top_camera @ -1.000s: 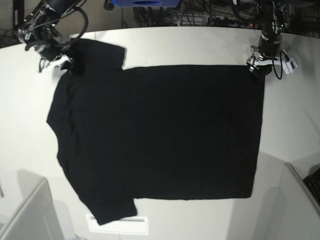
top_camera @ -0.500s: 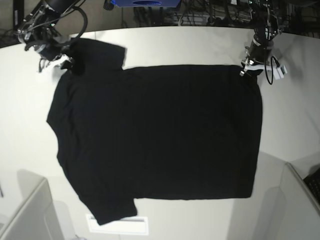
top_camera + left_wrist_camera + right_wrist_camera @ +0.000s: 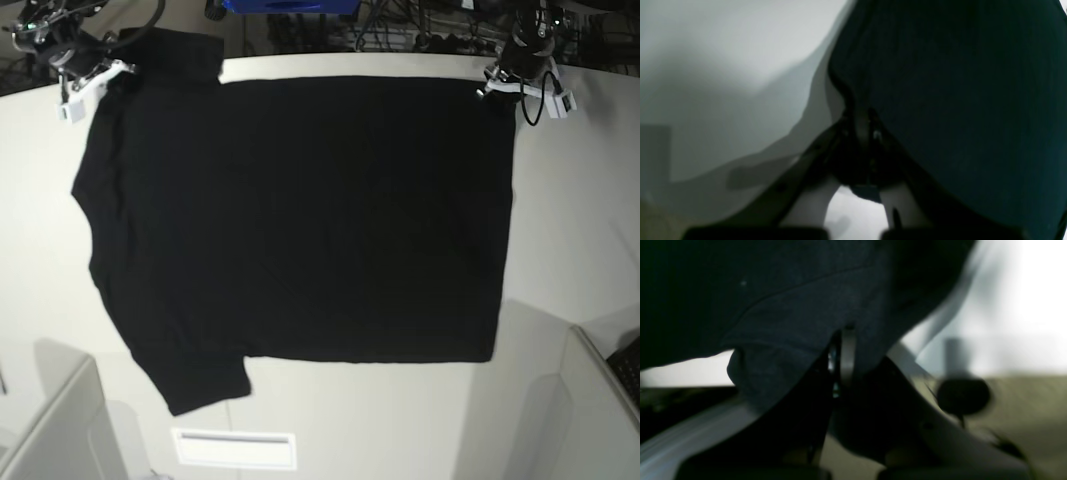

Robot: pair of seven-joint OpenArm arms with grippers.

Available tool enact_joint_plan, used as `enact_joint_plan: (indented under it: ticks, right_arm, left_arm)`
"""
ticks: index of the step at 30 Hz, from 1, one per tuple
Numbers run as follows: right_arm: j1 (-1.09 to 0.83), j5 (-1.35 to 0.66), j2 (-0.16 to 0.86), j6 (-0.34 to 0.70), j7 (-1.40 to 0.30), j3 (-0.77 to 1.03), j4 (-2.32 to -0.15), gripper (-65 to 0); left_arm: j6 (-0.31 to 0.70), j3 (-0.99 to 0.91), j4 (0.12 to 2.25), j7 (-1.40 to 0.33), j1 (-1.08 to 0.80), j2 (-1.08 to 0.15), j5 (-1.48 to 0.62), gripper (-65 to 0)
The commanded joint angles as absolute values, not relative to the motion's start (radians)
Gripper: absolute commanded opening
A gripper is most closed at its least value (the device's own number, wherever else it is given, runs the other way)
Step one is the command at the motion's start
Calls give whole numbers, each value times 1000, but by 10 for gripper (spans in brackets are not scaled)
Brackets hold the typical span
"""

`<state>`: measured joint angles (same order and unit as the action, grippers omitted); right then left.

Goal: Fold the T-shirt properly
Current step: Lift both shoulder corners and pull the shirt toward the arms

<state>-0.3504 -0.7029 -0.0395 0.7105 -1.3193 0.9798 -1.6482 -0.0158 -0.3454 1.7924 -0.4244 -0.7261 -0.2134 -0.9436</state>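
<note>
The black T-shirt (image 3: 300, 220) lies spread over the white table (image 3: 570, 250), its far edge lifted toward the back. My left gripper (image 3: 497, 82) is shut on the shirt's far right corner; the left wrist view shows the cloth (image 3: 957, 100) pinched between the jaws. My right gripper (image 3: 100, 72) is shut on the far left sleeve area; the right wrist view shows the shoulder (image 3: 800, 316) clamped between the jaws. A near sleeve (image 3: 200, 385) lies flat at the lower left. No print shows.
A white label strip (image 3: 235, 449) lies on the table near the front edge. Grey panels stand at the front left (image 3: 55, 430) and front right (image 3: 600, 410). Cables and a blue box (image 3: 290, 5) sit behind the table.
Both grippers have moved toward the back of the table, pulling the shirt's far edge with them. The whole shirt has slid back and stretched.
</note>
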Motion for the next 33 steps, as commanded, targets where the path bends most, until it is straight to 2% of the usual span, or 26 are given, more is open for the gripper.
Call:
enact_joint_plan:
  ticks: [1, 10, 18, 22, 27, 33]
  right_arm:
    - [-360, -659, -33, 698, -1346, 983, -1675, -650]
    - [-275, -659, -33, 698, -1396, 984, -1844, -650]
    - [-157, -659, -15, 698, -1396, 932, -1847, -650]
    - [-91, -659, -1, 698, -1396, 854, -1821, -650]
    - [8, -657, 5, 698, -1396, 848, -1741, -650]
    - [116, -656, 65, 698, -1396, 842, -1623, -650]
  left_arm:
    - [-2, -351, 1837, -407, -730, -223, -952, -650]
    - [-4, -341, 1977, -407, -722, -222, -960, -650]
    - [-4, -338, 1975, -410, -638, -220, -961, -650]
    - [-5, -351, 1971, -515, -545, -213, -961, -650]
    - [-87, -351, 1965, -544, -460, -191, -960, -650]
    - [-151, -346, 1946, -549, -383, -188, -960, -650]
